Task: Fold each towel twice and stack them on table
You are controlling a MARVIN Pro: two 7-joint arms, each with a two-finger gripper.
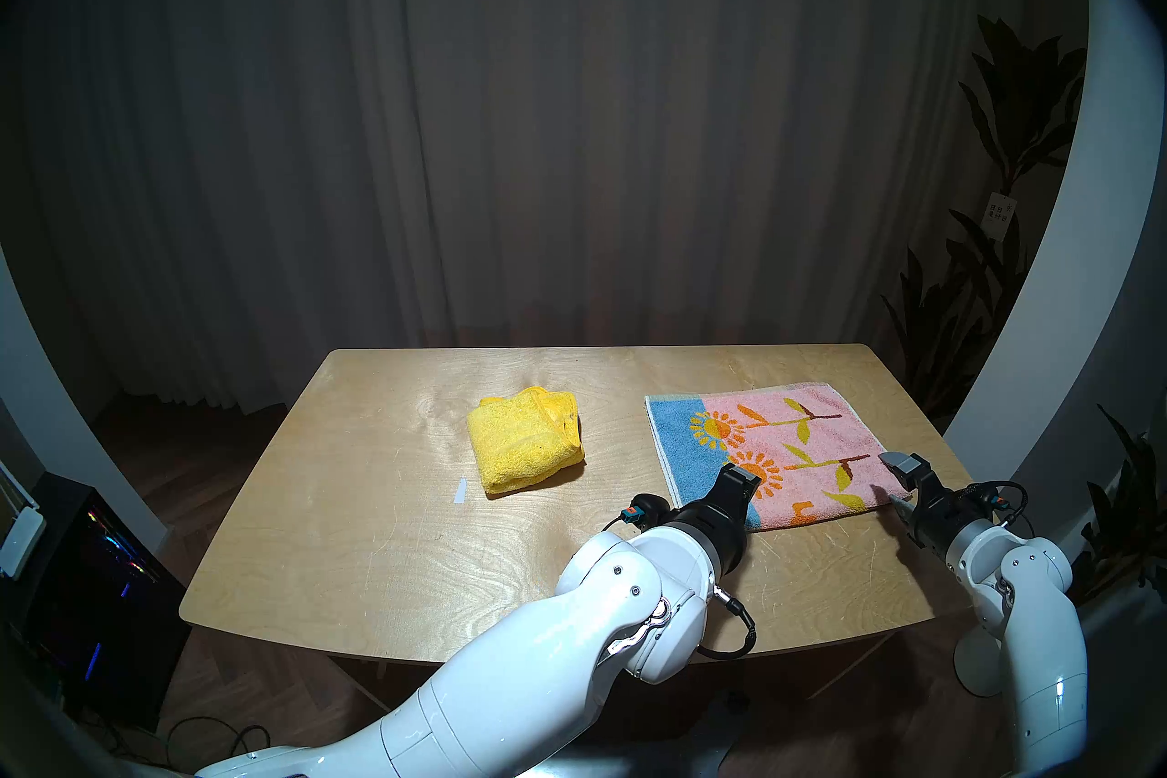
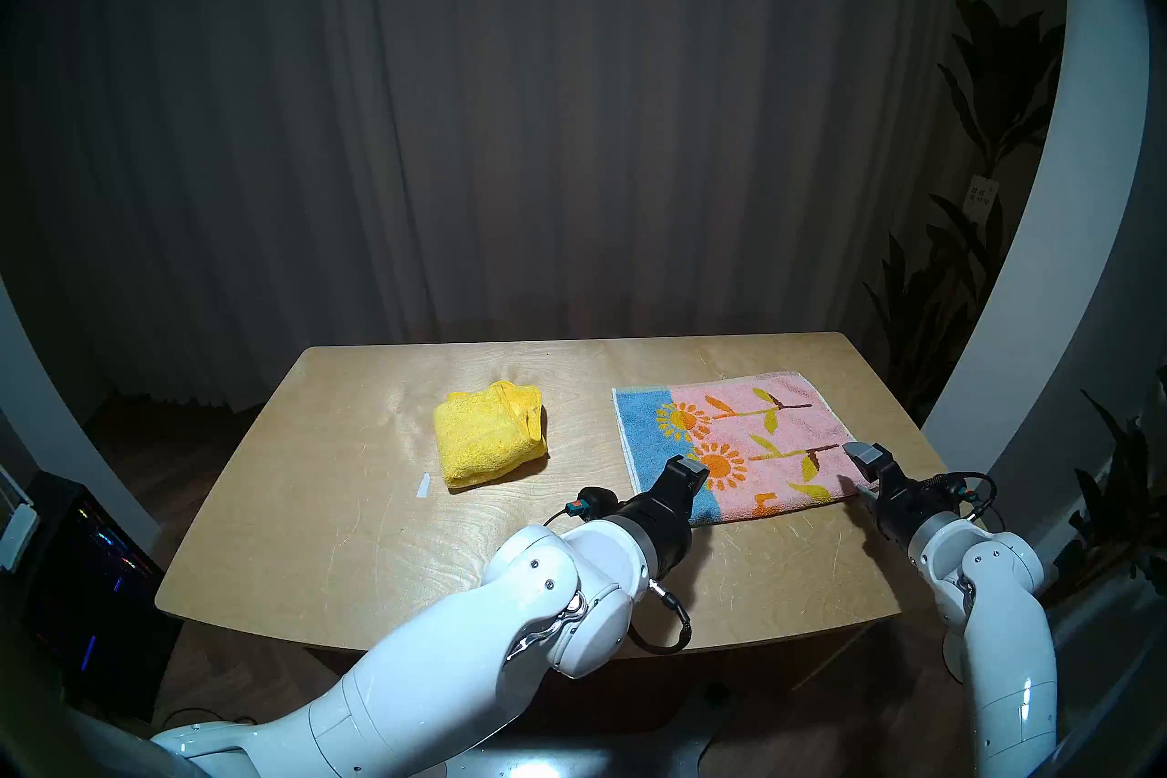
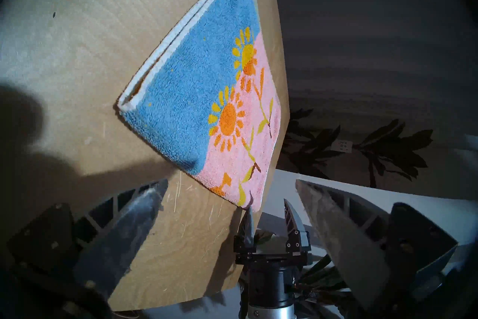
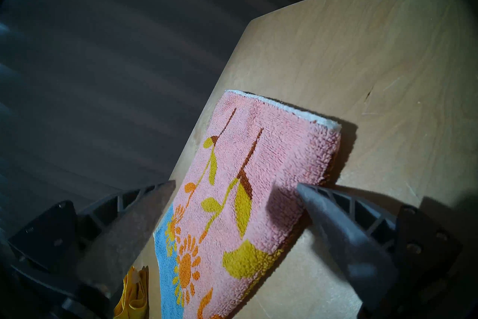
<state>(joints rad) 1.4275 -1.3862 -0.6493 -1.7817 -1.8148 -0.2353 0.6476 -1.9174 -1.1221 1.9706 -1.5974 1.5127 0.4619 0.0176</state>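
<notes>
A folded yellow towel lies mid-table. To its right the pink sunflower towel, folded in two layers, lies flat on the plywood table. My left gripper is open at that towel's near-left blue corner, nothing between its fingers. At the near-right corner my right gripper stands open astride the pink edge, one fingertip against the fold.
A white tape mark sits near the yellow towel. Potted plants stand off the table's right side, a dark computer case on the floor at left, and a grey curtain hangs behind.
</notes>
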